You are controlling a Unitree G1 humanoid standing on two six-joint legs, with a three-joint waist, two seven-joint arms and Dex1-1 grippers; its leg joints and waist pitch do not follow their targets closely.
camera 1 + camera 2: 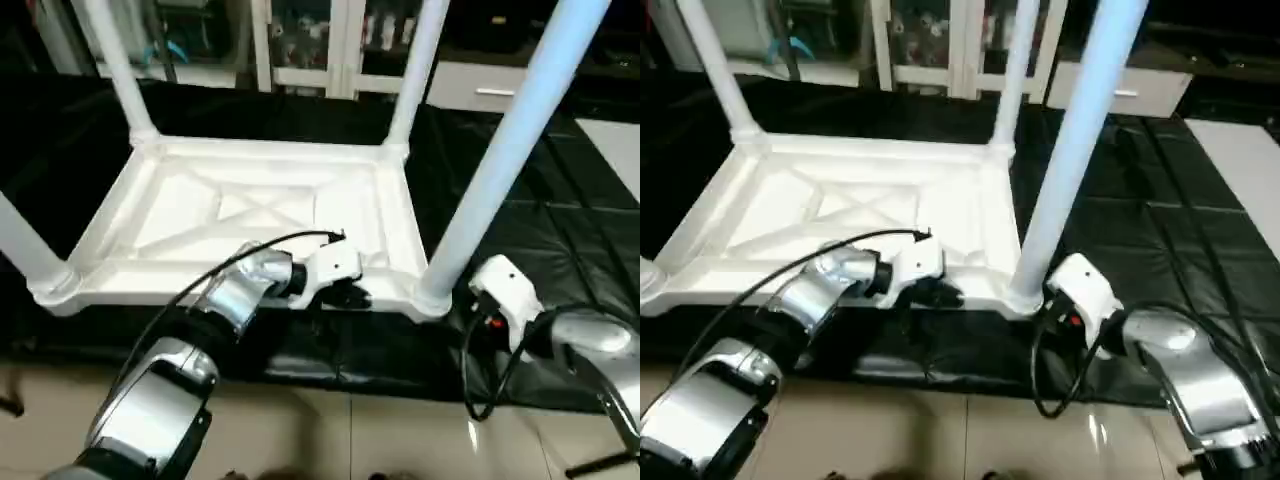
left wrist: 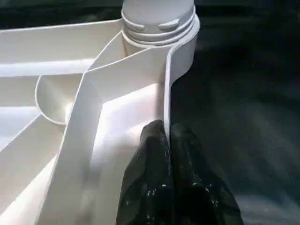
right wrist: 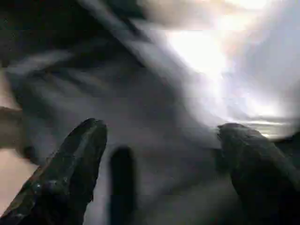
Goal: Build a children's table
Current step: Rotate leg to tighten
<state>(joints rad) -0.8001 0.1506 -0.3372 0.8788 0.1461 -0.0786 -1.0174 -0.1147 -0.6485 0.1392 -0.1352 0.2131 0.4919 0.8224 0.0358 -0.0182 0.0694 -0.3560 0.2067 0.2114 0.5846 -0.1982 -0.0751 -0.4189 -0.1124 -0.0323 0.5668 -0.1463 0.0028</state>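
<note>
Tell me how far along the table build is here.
Nearly done: the table top lies upside down with all four legs standing in its corner sockets. The left claw is shut on the near rim; the right claw is open, holding nothing. Left: turning it upright.

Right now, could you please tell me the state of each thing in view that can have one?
Table top: upside down on the black mat, ribbed underside up.
Four legs: all standing in the corner sockets, pointing up.
Left pincer: shut, pinching the top's near rim beside a corner socket.
Right pincer: open, empty, off the near right corner, apart from the leg.
</note>
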